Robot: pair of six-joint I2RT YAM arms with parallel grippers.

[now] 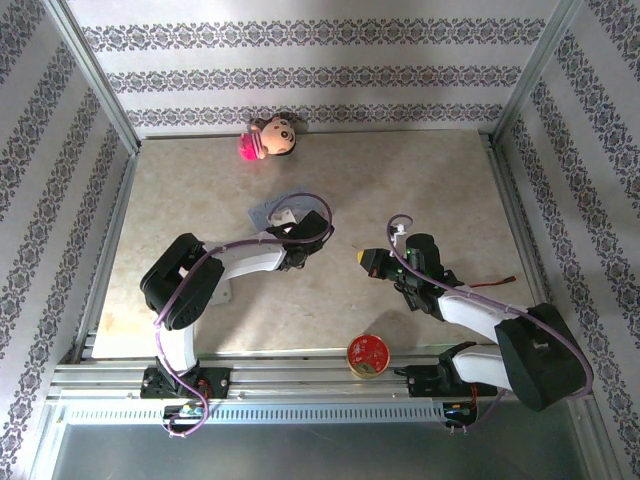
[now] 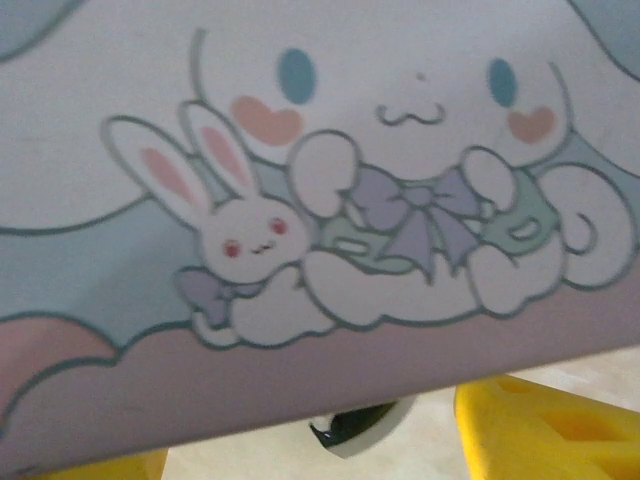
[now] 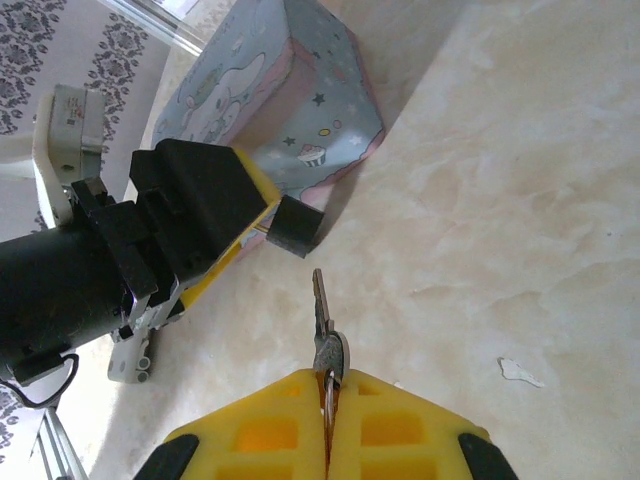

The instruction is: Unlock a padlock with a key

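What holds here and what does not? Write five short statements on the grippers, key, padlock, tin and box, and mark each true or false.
The right gripper is shut on the small silver metal key. True.
The key is inside the tiny black block padlock. False: bare table shows between them.
The round red tin stands by the far wall. False: it stands at the table's near edge.
The pale blue cartoon-printed box lies close by the left gripper. True.
The left gripper is shut. False: its yellow fingers stand wide apart.
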